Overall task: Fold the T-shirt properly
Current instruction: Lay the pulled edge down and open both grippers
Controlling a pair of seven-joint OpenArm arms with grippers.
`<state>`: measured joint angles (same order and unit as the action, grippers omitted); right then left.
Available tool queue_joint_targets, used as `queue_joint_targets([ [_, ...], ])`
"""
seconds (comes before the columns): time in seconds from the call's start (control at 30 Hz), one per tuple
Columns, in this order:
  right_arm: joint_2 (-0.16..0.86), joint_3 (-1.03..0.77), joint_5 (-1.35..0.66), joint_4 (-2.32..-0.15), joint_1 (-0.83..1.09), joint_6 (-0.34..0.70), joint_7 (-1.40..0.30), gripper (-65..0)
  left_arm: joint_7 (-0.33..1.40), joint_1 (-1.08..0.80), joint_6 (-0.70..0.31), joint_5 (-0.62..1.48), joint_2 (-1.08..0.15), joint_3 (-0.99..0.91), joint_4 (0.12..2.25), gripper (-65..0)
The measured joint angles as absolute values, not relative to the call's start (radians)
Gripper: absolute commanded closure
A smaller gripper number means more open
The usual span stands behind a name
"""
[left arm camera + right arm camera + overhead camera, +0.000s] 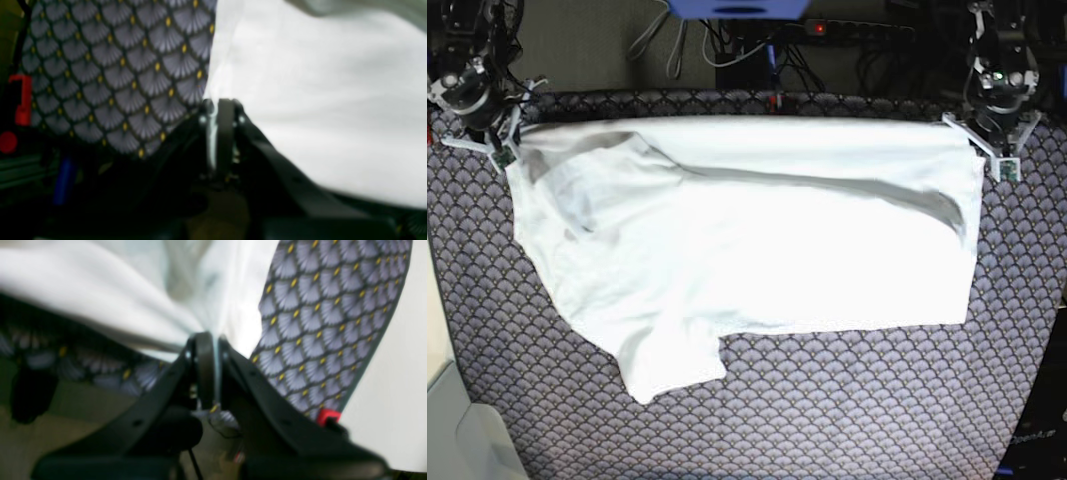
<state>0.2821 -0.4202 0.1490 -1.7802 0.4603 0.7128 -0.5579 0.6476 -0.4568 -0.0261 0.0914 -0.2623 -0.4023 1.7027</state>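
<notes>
One T-shirt [757, 240], apparently lengthwise left-right.

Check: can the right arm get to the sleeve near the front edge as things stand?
Probably not yet: the right gripper is shut on the shirt's far corner. The sleeve lies uncovered on the cloth, so nothing else blocks it.

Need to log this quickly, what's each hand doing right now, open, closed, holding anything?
Left hand: closed, pinching the far edge of the shirt.
Right hand: closed, pinching the shirt's far edge at the other end.
</notes>
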Motion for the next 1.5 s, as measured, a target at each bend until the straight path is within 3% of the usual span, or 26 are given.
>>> queue_joint_targets([
  [0.23,0.254,-0.406,0.160,-1.777,0.461,0.710,-0.579,-1.6,0.644,-0.451,-0.022,0.087,-0.260,-0.402,1.702,-3.1],
  [0.37,0.252,-0.406,0.167,-1.776,0.461,0.710,-0.580,-12.5,0.649,-0.449,-0.021,0.087,-0.261,-0.402,1.702,-3.6],
  [0.43,0.252,-0.406,0.171,-1.776,0.461,0.710,-0.582,-19.5,0.651,-0.451,-0.020,0.086,-0.263,-0.402,1.702,-8.8],
  [0.53,0.252,-0.408,0.172,-1.780,0.461,0.710,-0.622,-27.9,0.652,-0.457,-0.009,0.072,-0.272,-0.400,1.704,-22.4],
  [0.73,0.252,-0.422,0.171,-1.860,0.466,0.709,-0.624,-29.1,0.643,-0.475,-0.007,0.072,-0.290,-0.370,1.714,-41.0],
  [0.8,0.252,-0.443,0.170,-1.893,0.480,0.709,-0.629,-29.1,0.648,-0.476,-0.004,0.072,-0.294,-0.371,1.714,-44.5],
  [1.2,0.215,-0.434,0.175,-1.964,0.483,0.706,-0.627,-29.1,0.651,-0.474,-0.007,0.073,-0.263,-0.461,1.824,-45.3],
  [1.5,0.194,-0.295,0.176,-1.963,0.474,0.706,-0.628,-29.1,0.654,-0.447,-0.004,0.070,-0.260,-0.461,1.825,-45.4],
])
